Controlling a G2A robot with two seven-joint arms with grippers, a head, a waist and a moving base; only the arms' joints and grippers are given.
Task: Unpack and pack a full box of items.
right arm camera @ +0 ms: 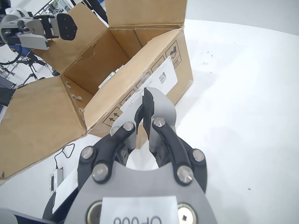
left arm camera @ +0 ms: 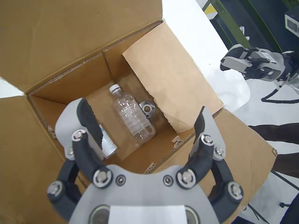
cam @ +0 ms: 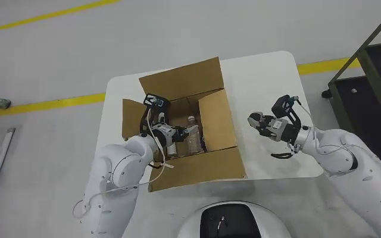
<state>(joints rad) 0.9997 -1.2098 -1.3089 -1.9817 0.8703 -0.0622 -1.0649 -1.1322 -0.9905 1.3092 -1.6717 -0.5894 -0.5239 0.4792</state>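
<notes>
An open cardboard box (cam: 184, 78) stands in the middle of the white table (cam: 268, 77), three flaps spread outward and the right one folded inward. Inside lie a clear plastic bottle (left arm camera: 132, 117) with a white cap, a small white labelled bottle (left arm camera: 108, 143) and a metal part (left arm camera: 147, 109). My left gripper (left arm camera: 144, 120) hangs open over the box's inside, above the bottles and touching nothing; from above the left gripper (cam: 168, 131) sits over the box's left half. My right gripper (right arm camera: 146, 102) is shut and empty, beside the box's outer wall (right arm camera: 151, 54); it hovers over bare table to the box's right (cam: 257, 122).
A dark green metal rack (cam: 357, 89) stands just off the table's right side. The table has free room to the right of the box and behind it. Yellow floor lines (cam: 53, 104) run past the table.
</notes>
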